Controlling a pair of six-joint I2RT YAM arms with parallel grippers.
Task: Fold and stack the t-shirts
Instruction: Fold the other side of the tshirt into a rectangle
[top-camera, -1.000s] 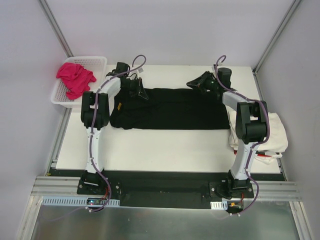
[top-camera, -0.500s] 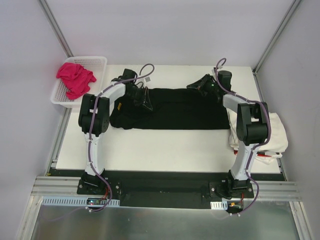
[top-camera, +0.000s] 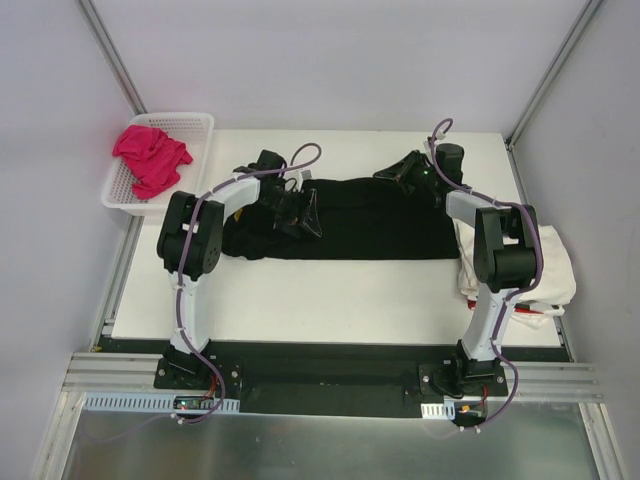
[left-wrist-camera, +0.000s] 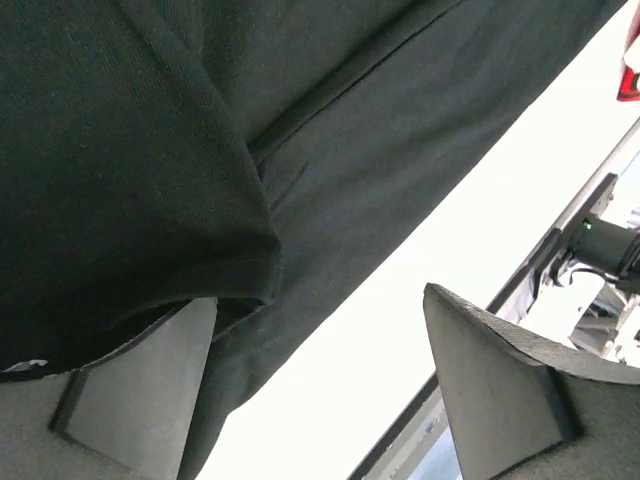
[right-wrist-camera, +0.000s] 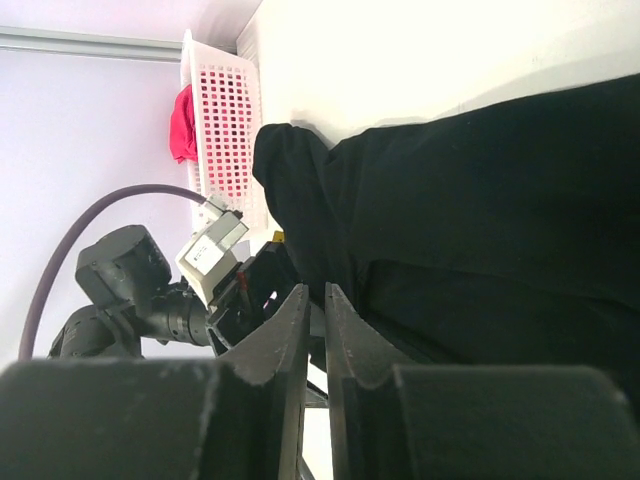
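Black t-shirt (top-camera: 370, 225) lies spread across the table (top-camera: 330, 295). Left gripper (top-camera: 300, 212) sits on its left part, jaws spread wide, a cloth fold draped over one finger. Right gripper (top-camera: 396, 172) hovers above the back edge, fingers nearly together.

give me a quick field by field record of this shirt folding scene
black t-shirt: flat across the white table, a layer folded over at its left
left gripper: jaws wide open, low over the shirt's folded left part
right gripper: jaws nearly shut above the shirt's back edge; grip on cloth unclear
pink t-shirt: crumpled in the white mesh basket, far left
cream-white t-shirts: piled at the table's right edge, under the right arm
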